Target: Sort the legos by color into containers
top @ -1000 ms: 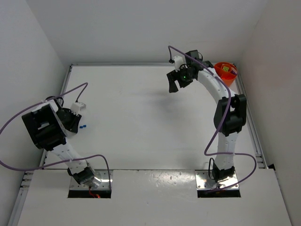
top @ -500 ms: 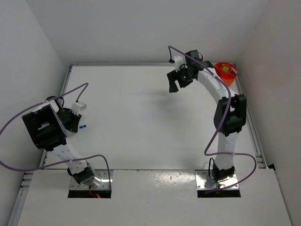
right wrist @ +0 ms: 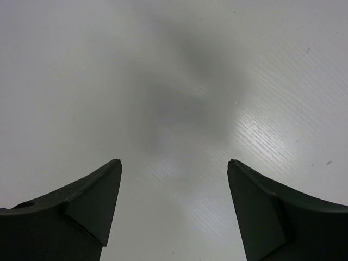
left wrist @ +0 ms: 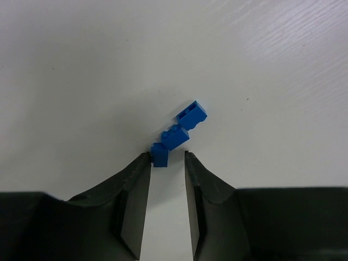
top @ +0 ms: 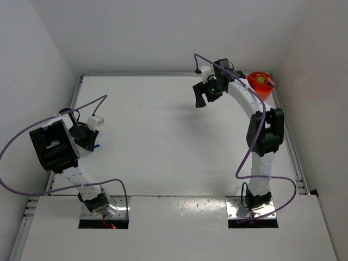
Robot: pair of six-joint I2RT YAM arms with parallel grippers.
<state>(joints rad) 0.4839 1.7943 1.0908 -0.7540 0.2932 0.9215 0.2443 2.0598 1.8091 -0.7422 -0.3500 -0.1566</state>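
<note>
Three blue legos lie in a short diagonal row on the white table: one [left wrist: 160,154] at my left gripper's [left wrist: 167,155] tips, a second [left wrist: 175,136] just beyond, a third [left wrist: 191,114] farthest. The nearest touches the inside of the left fingertip [left wrist: 142,163], with a gap to the other finger. The jaws stand narrowly open and clamp nothing. From above, the left gripper [top: 89,138] hides most of the blue legos [top: 97,145]. The round orange container [top: 261,84] sits at the far right corner. My right gripper [right wrist: 174,161] hangs wide open over bare table, left of the container [top: 201,97].
A raised rim [top: 79,95] runs along the table's left, back and right edges, with white walls close behind. Purple cables [top: 81,106] loop off both arms. The left arm's big black link [top: 51,147] overhangs the left edge.
The left wrist has shifted a little toward the table's middle and over the blue legos, covering most of them from above. The right arm has not visibly moved.
</note>
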